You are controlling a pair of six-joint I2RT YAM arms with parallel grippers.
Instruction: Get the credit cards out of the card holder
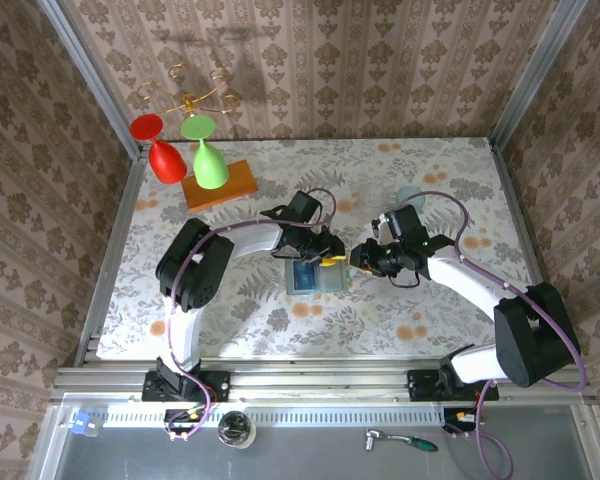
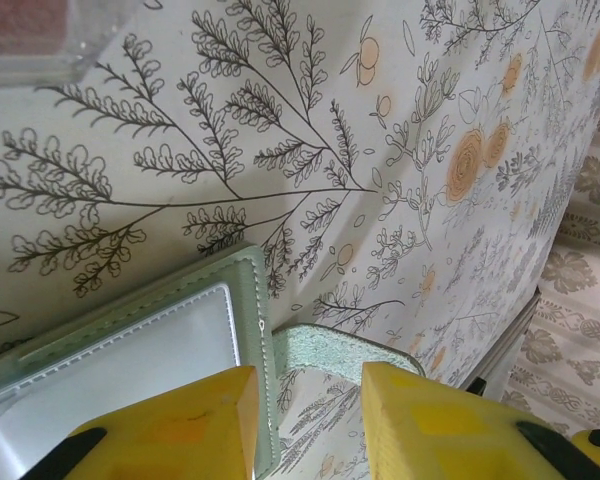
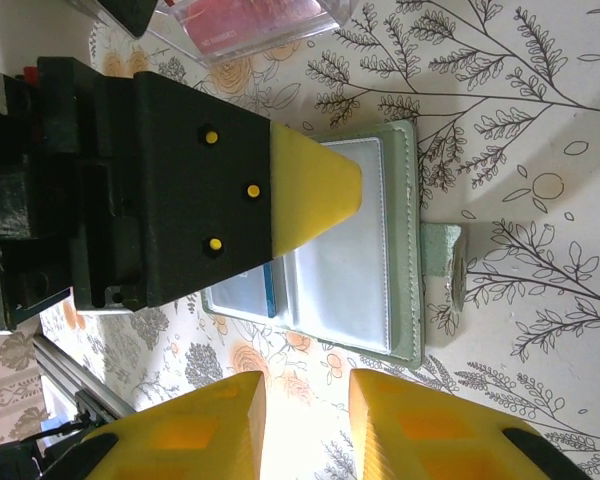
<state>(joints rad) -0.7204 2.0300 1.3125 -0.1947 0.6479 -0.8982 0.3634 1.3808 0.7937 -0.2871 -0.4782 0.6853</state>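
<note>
While the left gripper (image 2: 310, 385), fingers slightly apart, bears on the open card holder (image 3: 380, 250) mid-table, the right gripper (image 3: 305, 385), spread and empty beside it, should nip the blue card (image 3: 265, 295) and slide outward

One card holder (image 3: 365, 300), one blue card (image 3: 246, 297)

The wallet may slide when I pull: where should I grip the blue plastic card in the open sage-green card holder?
Pinch the blue plastic card by its dark edge showing near the middle of the sage-green card holder. It lies flat in its pocket, so only that strip looks free. Probably come from above on the side away from the snap tab, since the left gripper covers the other half.
</note>
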